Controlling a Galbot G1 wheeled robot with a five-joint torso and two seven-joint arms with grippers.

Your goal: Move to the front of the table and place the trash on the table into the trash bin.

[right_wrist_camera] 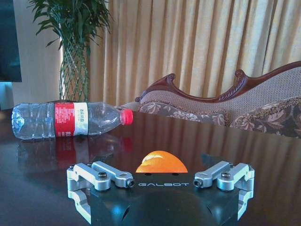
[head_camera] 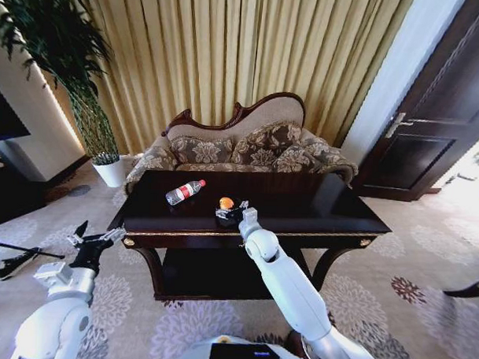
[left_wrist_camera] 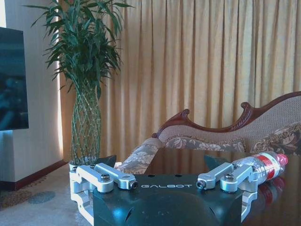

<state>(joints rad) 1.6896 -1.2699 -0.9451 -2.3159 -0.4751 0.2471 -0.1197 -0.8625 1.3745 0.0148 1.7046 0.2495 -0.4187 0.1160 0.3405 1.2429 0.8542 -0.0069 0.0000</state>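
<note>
Your right gripper (head_camera: pixel 232 213) is out over the large dark glossy wooden table (head_camera: pixel 325 210), low above the top, with its jaws spread wide and nothing gripped between them. The small orange rounded piece (head_camera: pixel 226 203) sits between the open fingers at about 12 o'clock from the gripper; in the right wrist view it (right_wrist_camera: pixel 161 162) pokes up right between the two open jaws, not gripped.

The clear plastic bottle with the red label and red cap (head_camera: pixel 185 192) lies on its side on the tabletop, at roughly 10 o'clock from the orange piece and a bit apart from it.

Your left gripper (head_camera: pixel 95 242) hangs off the table's left end, above tabletop height, jaws also wide open and empty.

Behind the table there's the carved-back patterned sofa (head_camera: pixel 248 148).
</note>
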